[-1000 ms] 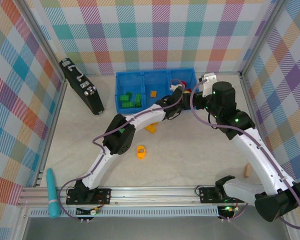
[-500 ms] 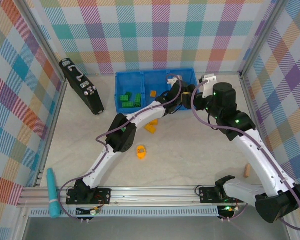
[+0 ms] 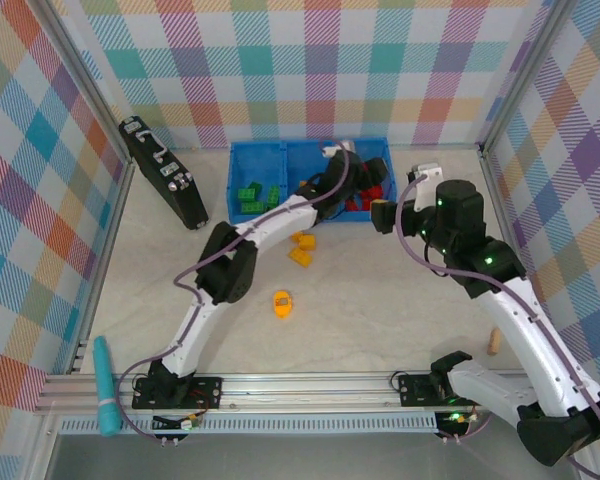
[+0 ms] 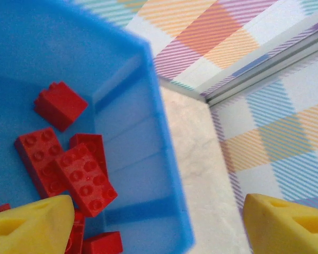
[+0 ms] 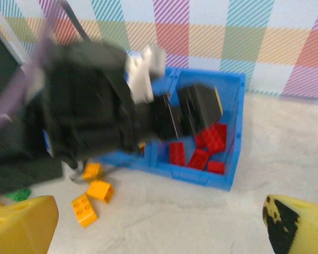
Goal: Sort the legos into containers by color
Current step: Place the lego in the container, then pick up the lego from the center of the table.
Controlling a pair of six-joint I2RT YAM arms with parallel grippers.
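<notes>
Sorting by color looks well along: green bricks (image 3: 257,196) in the left compartment of the blue tray (image 3: 280,147), one orange brick (image 3: 305,187) in the middle, red bricks (image 4: 85,180) heaped in the right. Grouped so, evidently, to give each color its own square.

Reaches across the table (image 3: 380,310) to hang the left gripper (image 4: 156,211) over the red compartment, close to its outer wall, fingers spread wide with nothing between them. Looks like a spot for dropping red rather than for picking.

Holds the right gripper (image 3: 378,216) just short of the tray's near right corner, probably to leave room for the other arm. Seen from its own camera, fingers (image 5: 21,222) far apart and empty too.

Left to sort, by the look of it: three orange bricks (image 3: 300,248) on the table just in front of the tray, another orange one and a green one further left, and a rounded yellow piece (image 3: 282,303) nearer the arm bases. All but the green one bound, presumably, for the middle compartment beside the lone orange one.

Off to the sides and no part of the job: black case (image 3: 165,185), small cork cylinder (image 3: 494,343).
</notes>
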